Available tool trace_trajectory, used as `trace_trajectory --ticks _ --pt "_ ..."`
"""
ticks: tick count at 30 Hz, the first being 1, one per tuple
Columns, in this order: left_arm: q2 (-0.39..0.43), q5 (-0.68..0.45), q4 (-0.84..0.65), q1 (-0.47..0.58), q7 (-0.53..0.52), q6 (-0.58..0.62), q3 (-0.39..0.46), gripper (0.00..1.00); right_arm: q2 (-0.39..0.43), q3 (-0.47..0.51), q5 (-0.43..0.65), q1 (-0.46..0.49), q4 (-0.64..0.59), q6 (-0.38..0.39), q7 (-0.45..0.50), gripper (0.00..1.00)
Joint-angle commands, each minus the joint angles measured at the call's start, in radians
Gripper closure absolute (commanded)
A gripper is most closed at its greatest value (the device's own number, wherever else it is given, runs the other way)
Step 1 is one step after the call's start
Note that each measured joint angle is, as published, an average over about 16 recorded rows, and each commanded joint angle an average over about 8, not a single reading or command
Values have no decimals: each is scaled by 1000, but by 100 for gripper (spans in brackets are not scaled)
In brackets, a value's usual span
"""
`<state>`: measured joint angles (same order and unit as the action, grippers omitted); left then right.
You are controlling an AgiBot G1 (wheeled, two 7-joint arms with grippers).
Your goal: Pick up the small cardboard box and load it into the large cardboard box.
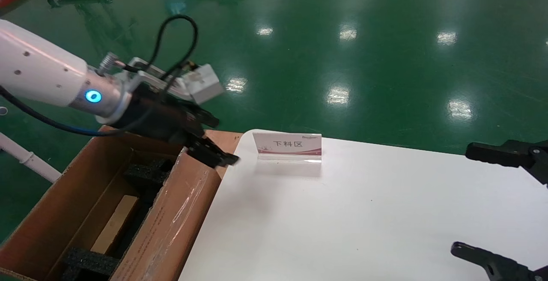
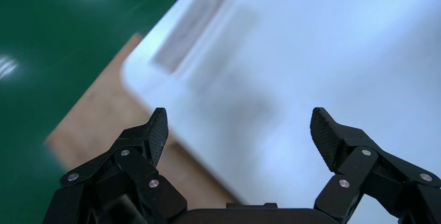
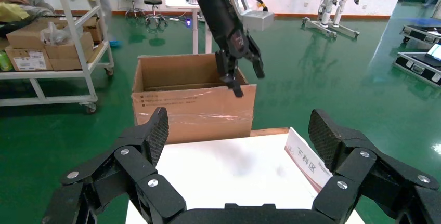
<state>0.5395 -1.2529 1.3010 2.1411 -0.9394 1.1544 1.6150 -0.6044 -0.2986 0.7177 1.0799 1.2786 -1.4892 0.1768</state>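
Hovering over surface [image 1: 364,212] edge | large cardboard box [image 1: 171,225] beside it, stiff, deep, taped | small cardboard box [image 1: 114,225] lies flat inside, probably light, rigid; best pinched across long edges | left hand [image 1: 214,144] above box rim, spread, empty | right hand [image 3: 236,135] parked, spread, empty

My left claw [image 2: 239,130] hangs wide open, its 2 black ribbed fingertips [image 2: 157,130] spread well apart with nothing between them. Under it lies the white desk [image 2: 322,52], where a blurred card [image 2: 190,26] stands near the rounded corner. A brown cardboard edge [image 2: 109,125] borders the desk, with green floor [image 2: 47,37] beyond.
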Motion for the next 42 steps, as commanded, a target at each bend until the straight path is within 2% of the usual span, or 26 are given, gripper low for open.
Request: trace_trajectory --ticks 1,37,42 --pt "3 24 -1 -50 35 16 -63 0 0 0 0 0 0 0 0 0" --pt "65 477 -15 -973 686 311 -1219 0 -4 10 7 -3 3 -3 6 0" --pt "71 517 -17 -1056 744 338 -1322 0 -4 12 8 -3 3 -4 7 0"
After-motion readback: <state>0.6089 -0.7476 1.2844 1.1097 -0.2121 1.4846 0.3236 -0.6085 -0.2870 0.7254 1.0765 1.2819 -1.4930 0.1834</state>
